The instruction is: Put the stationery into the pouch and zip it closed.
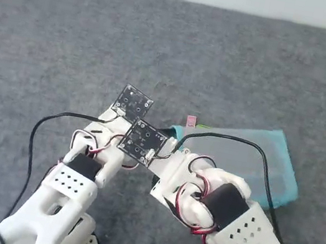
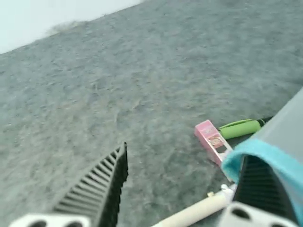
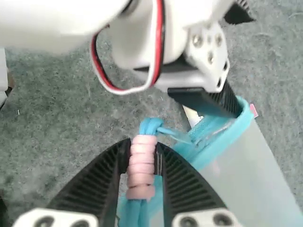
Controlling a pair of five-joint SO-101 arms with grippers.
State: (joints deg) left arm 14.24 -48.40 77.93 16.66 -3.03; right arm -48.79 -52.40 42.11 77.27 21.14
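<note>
1. Progress: early, I reckon. The eraser [image 2: 213,140] & pen [image 2: 241,126] lie on the mat [image 2: 118,85] just beside the pouch [image 3: 255,179] mouth. The pen's far end is hidden behind the pouch wall, so can't tell if it's partly in.
2. My right gripper [image 3: 142,144] is clamped on the zip pull [image 3: 141,170], at the pouch's corner.
3. My left gripper [image 2: 184,153] is spread wide w/ nothing held. One finger is against the pouch's teal rim, the mouth looks agape.
4. To do: both items in, then zip shut.
5. Materials:
   - Pouch: frosted, see-thru flat sleeve w/ teal fabric binding.
   - Pull: pink, ribbed like stacked beads, on a teal cord.
   - Eraser: small pink block.
   - Pen: slim, green, glossy.
   - Mat: grey, felt-like nap.
</note>
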